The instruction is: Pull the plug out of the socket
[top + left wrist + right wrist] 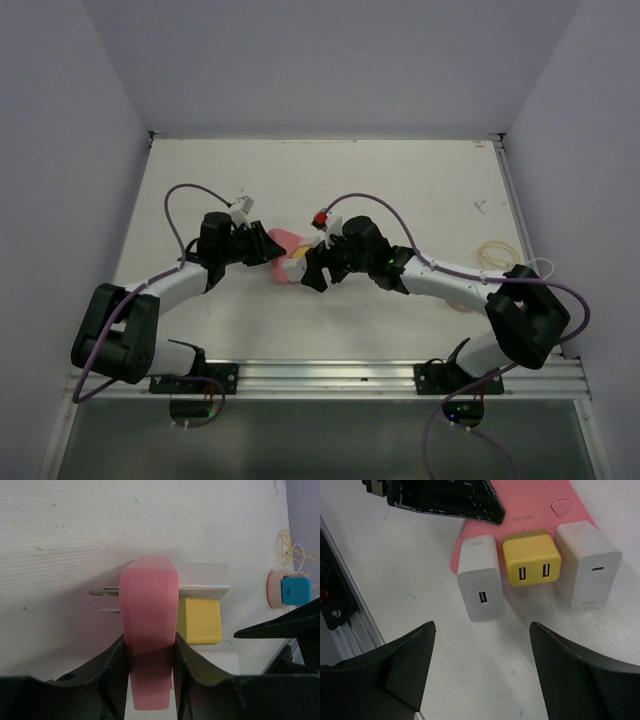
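A pink socket block [283, 243] is held above the white table between the two arms. My left gripper [258, 247] is shut on its broad faces; in the left wrist view [149, 650] both fingers press against the socket [149, 600], which has metal prongs on its left. Three plugs sit in it side by side: a white one [480, 577], a yellow one [531, 559] and a second white one [588, 565]. My right gripper [482, 630] is open and empty just in front of the plugs, nearest the left white one, touching nothing.
A loop of yellow rubber bands [497, 255] lies at the right of the table. A pink disc with a blue block [290, 589] sits far to the right of the socket. A metal rail [330, 375] runs along the near edge. Purple walls enclose the table.
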